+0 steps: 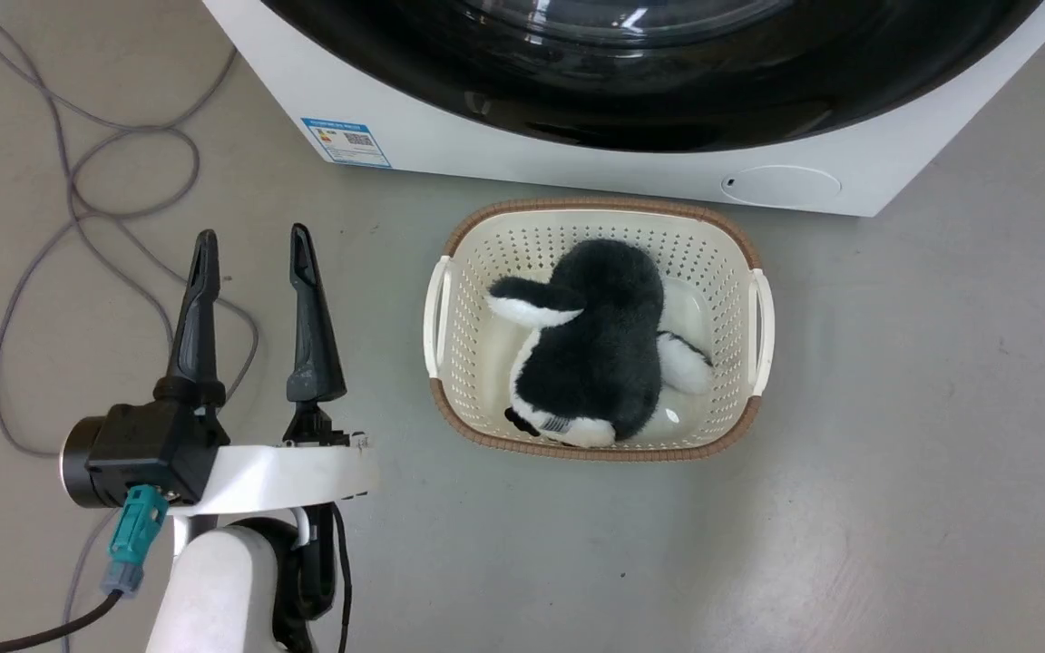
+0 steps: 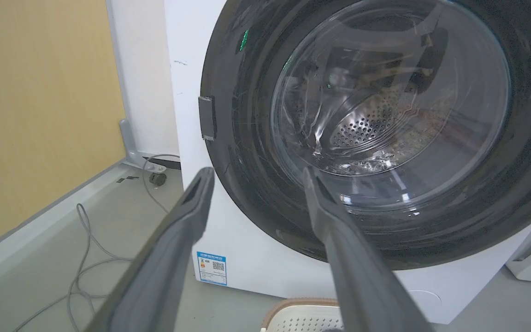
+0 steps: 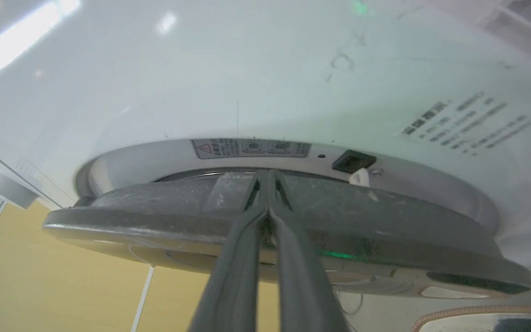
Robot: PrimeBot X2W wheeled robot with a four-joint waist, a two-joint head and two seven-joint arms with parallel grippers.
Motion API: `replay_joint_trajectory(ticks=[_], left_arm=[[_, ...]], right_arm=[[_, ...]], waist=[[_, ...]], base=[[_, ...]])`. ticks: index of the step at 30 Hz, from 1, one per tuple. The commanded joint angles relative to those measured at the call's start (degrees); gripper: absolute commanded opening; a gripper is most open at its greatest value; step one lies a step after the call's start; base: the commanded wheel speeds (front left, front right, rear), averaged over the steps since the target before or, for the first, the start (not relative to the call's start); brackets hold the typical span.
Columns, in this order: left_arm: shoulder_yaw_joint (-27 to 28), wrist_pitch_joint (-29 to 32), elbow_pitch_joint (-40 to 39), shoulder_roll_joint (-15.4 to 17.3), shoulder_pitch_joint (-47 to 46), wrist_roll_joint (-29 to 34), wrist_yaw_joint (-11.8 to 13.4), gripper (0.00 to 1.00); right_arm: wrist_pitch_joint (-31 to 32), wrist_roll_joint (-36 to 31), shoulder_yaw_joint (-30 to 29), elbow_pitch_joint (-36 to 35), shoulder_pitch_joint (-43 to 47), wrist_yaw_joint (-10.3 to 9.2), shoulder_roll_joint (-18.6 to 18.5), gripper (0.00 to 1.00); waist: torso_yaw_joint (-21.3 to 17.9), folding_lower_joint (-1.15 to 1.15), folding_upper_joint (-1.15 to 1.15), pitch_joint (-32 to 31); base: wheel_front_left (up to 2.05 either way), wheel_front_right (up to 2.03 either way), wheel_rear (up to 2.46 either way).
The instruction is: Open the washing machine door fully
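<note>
L gripper (image 1: 252,238) well above floor, jaws wide apart, empty, well left of basket (image 1: 595,451) w/ black-white plush (image 1: 595,354) inside. Basket sits just in front of washing machine (image 1: 450,136). Washing machine door (image 1: 668,91) covers its front, drum seen thru glass. R gripper (image 3: 266,177): jaws pressed together, tips at door's rim, narrow gap betw. door & white front there.

light: bright, even | glare: washing machine door (image 1: 649,77) | edges: warped
</note>
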Motion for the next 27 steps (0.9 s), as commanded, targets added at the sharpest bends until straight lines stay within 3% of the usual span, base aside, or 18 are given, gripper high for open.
replay_joint_trajectory(ticks=[1, 15, 27], left_arm=[[0.0, -0.3, 0.1, 0.1, -0.5, -0.1, 0.1, 1.0], [0.3, -0.3, 1.2, 0.1, 0.1, 0.1, -0.5, 1.0], [0.9, -0.3, 1.8, 0.1, 2.2, 0.9, -1.0, 1.0]], right_arm=[[1.5, -0.5, 1.6, 0.3, 0.7, 0.05, 1.2, 0.0], [4.9, 0.7, 2.9, -2.3, 6.1, 0.05, 2.5, 0.0], [10.1, 2.9, 4.6, -14.5, 18.7, 0.05, 4.6, 0.0]], waist=[[-0.1, -0.01, 0.0, 0.0], [-1.1, -0.01, 0.0, -2.2], [-3.2, -0.01, 0.0, -5.9]], base=[[0.0, 0.0, 0.0], [0.0, 0.0, 0.0], [0.0, 0.0, 0.0]])
